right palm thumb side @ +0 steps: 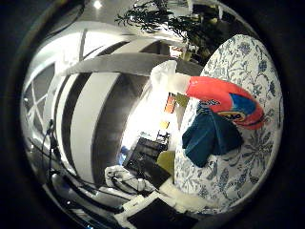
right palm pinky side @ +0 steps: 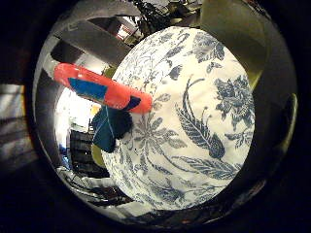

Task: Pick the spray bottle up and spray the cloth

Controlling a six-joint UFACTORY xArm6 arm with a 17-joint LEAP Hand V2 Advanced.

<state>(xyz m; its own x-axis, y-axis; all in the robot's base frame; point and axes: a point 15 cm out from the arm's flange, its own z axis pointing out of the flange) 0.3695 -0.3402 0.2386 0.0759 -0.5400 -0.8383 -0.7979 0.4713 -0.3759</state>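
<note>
A red spray bottle [right palm thumb side: 224, 98] with a blue label and a white nozzle head is at the edge of a round table, next to a crumpled teal cloth [right palm thumb side: 210, 138]. The little finger side view shows the bottle [right palm pinky side: 97, 87] with the cloth [right palm pinky side: 109, 128] right beside its base end. The nozzle end reaches out past the table's rim in the picture. I cannot tell whether the bottle stands upright or is tilted. White parts of my hand [right palm thumb side: 143, 191] show at the edge of the thumb side view, away from the bottle.
The table wears a white tablecloth with a blue flower print [right palm pinky side: 194, 116]. Beyond its rim are grey beams [right palm thumb side: 105, 67], a bright floor and dark furniture [right palm thumb side: 143, 148]. A plant [right palm thumb side: 157, 17] stands at the far side.
</note>
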